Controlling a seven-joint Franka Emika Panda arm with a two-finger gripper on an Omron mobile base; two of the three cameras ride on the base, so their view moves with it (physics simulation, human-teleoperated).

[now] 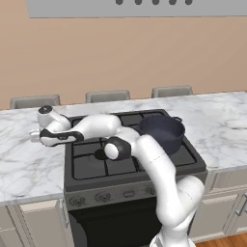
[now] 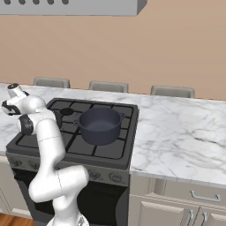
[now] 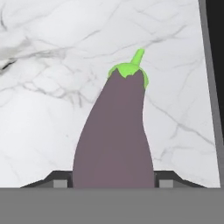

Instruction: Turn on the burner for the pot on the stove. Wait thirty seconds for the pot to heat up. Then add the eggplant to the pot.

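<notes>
Tool (image 3: 113,181) fingers wide apart around the eggplant (image 3: 114,135); in the hand view the wide purple end sits between the two dark finger tips, and the body runs away from the camera to a bright green stem cap. White marble desk (image 3: 48,96) lies behind the eggplant there; whether it rests on the marble or is lifted off it cannot be told. Dark edge of the stove (image 3: 211,87) runs along the right side of that view.

Left base view: arm reaches left across the stove (image 1: 91,166), hand (image 1: 46,126) over the desk (image 1: 24,164) just left of the range. The eggplant itself is not discernible at the hand in this view.

Pot (image 1: 162,131): dark blue-grey, upright, on the far right grate section, well apart from the hand. In the right base view the pot (image 2: 99,126) stands on the right part of the grates, interior dark; contents cannot be told. Stove (image 2: 112,152) front carries a row of knobs; their settings are too small to read. Three chair backs (image 2: 108,86) line the far side of the desk.
</notes>
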